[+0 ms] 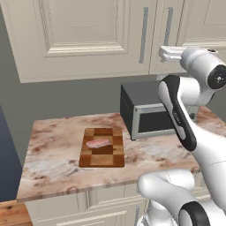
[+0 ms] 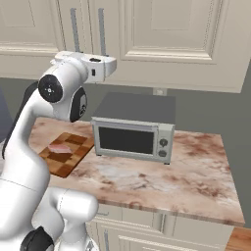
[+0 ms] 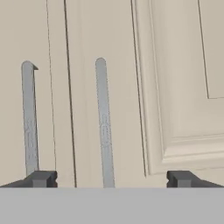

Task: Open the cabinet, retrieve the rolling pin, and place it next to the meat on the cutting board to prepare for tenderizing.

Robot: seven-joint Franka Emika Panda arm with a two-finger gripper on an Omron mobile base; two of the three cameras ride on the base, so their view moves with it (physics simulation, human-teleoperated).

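Observation:
The cabinet (image 1: 88,39) (image 2: 171,34) hangs above the counter with its cream doors closed. My gripper (image 3: 112,179) is raised in front of it, open, with nothing between its fingertips (image 3: 41,178). In the hand view, two vertical grey bar handles flank the door seam. The right handle (image 3: 104,127) falls between my fingertips and the left handle (image 3: 29,122) stands above the left tip. The checkered cutting board (image 1: 102,154) (image 2: 73,147) lies on the counter with the pinkish meat (image 1: 97,143) (image 2: 60,147) on it. The rolling pin is out of view.
A grey toaster oven (image 1: 143,110) (image 2: 133,132) stands on the marble counter (image 1: 57,154) (image 2: 196,171) right of the board, below my hand. Cream drawer units (image 2: 196,230) run under the counter's front edge.

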